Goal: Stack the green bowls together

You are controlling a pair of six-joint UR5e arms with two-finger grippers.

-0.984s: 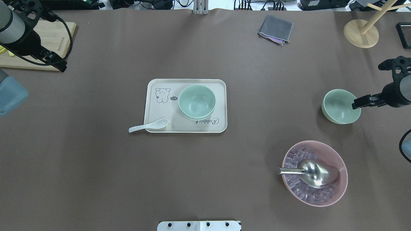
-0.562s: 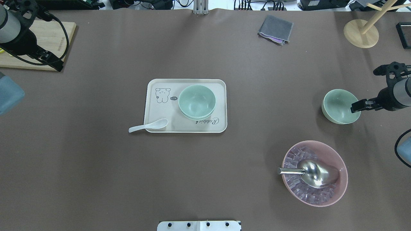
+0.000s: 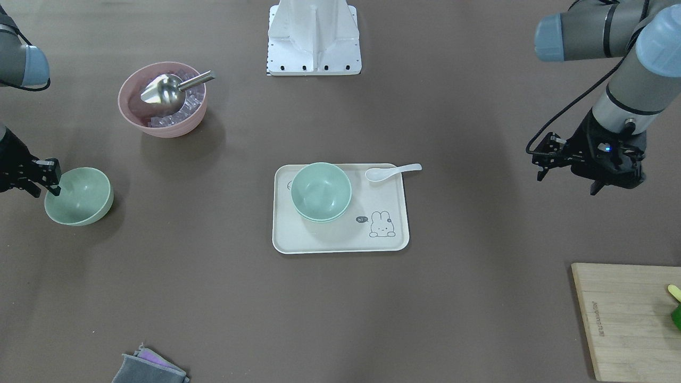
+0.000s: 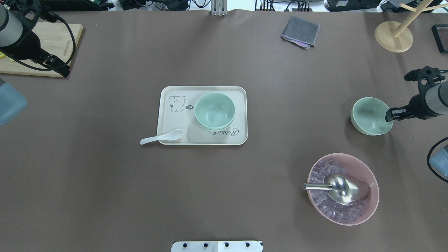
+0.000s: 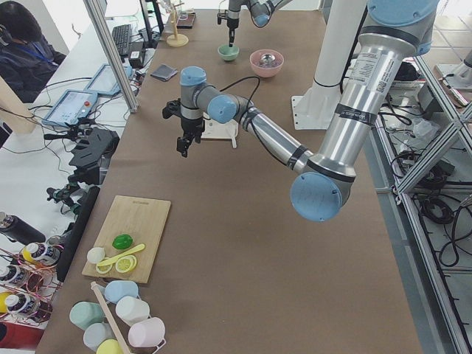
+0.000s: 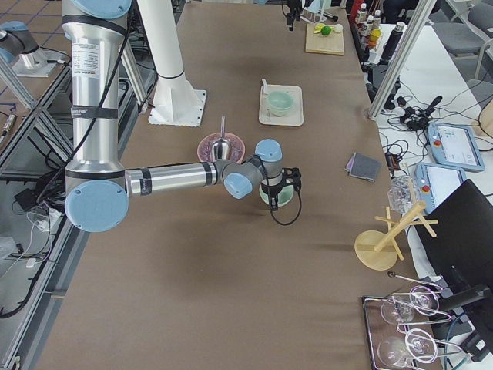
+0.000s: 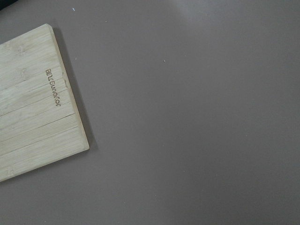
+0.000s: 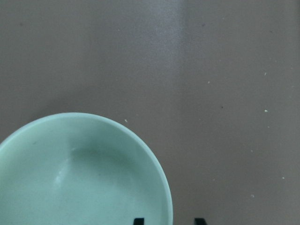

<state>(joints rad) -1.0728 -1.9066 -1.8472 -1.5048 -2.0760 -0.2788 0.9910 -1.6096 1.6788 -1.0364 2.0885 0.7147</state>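
- The right tool [image 4: 388, 114] hangs over the rim of the lone green bowl [image 4: 370, 116], on that bowl's side away from the tray.
- In the right wrist view its two dark fingertips [image 8: 138, 221] stand apart, one inside the bowl wall and one outside. The jaws are parted across the rim, with a gap showing, and nothing is clamped.
- The lone green bowl sits upright on the brown worktop [image 4: 105, 192], mouth up. It is round, so it has no long axis. It is on the robot's right, well apart from the tray.
- Near it, toward the robot, stands the pink bowl [image 4: 376, 196] with a metal scoop [image 4: 344, 189] lying in it, handle pointing toward the table's middle.
- The stacked green bowls [image 4: 214, 111] sit on the cream tray [image 4: 168, 120] at mid-table. They are nested, mouths up, and a second rim shows just under the top one.
- A white spoon [image 4: 162, 136] rests across the tray's near corner, its handle out over the worktop.
- The left tool [image 5: 183, 147] hangs above bare worktop at the robot's far left, just beside the wooden board [image 4: 52, 38]. It holds nothing that shows, and it is fully open.
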